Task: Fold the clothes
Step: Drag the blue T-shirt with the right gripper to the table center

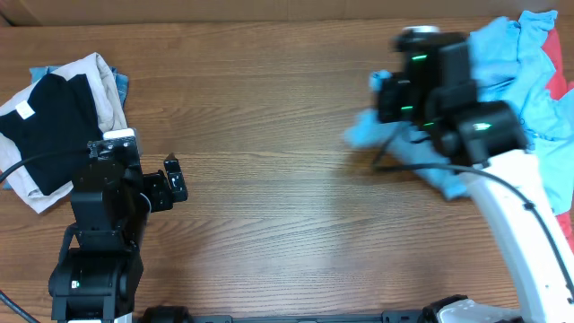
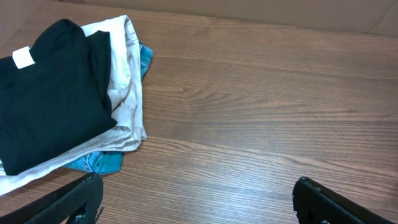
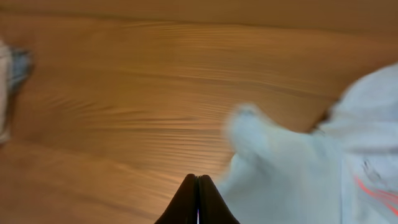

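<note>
Your left gripper (image 2: 198,184): jaws wide, above table (image 1: 269,197); folded stack (image 1: 54,112) at its 10 o'clock. Your right gripper (image 3: 198,183): jaws pressed together, light blue garment (image 1: 369,133) touching at its 3 o'clock; whether cloth is pinched, cannot tell. Unfolded pile (image 1: 529,54) at table's 2 o'clock.

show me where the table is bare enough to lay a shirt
Bare: the wide middle of the table, between the folded stack at left and the blue cloth under the right arm. Crowded: the far right corner, heaped with blue clothes.
</note>
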Controlling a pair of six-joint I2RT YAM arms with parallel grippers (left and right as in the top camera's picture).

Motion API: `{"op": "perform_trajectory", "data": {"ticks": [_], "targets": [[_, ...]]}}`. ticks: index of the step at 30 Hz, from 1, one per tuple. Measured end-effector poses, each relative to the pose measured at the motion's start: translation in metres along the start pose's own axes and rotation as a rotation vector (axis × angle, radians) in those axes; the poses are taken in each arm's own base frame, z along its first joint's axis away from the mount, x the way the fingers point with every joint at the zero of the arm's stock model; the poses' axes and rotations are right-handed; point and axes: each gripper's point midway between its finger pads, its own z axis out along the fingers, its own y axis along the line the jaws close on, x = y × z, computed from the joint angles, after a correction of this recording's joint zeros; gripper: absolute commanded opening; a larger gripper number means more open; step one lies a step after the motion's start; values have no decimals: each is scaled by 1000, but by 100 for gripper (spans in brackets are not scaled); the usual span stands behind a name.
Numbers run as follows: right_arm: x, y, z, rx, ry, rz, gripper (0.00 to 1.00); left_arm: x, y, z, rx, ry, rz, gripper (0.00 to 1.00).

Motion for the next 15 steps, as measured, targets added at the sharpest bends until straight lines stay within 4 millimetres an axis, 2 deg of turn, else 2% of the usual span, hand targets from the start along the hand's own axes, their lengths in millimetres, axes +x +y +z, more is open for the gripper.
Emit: {"op": "perform_trajectory", "data": {"ticks": [2,6,7,10,11,12,15], "targets": [[5,29,12,-56,19,-47,4,0,0,0,0,0,0,100],[18,50,46,-84,73,-62,4,0,0,0,1,-1,0,100],[18,52,56,-85,78,-54,4,-1,0,0,1,-3,0,100],[23,54,79,-80,98,-36,15,-1,0,0,1,-3,0,100],[26,54,84,-73,108,-31,23,-1,0,1,0,-3,0,100],[28,51,87,-60,119,-24,37,-1,0,1,0,-2,0,100],[42,39,86,3,174,-18,40,0,0,1,0,0,0,100]]}}
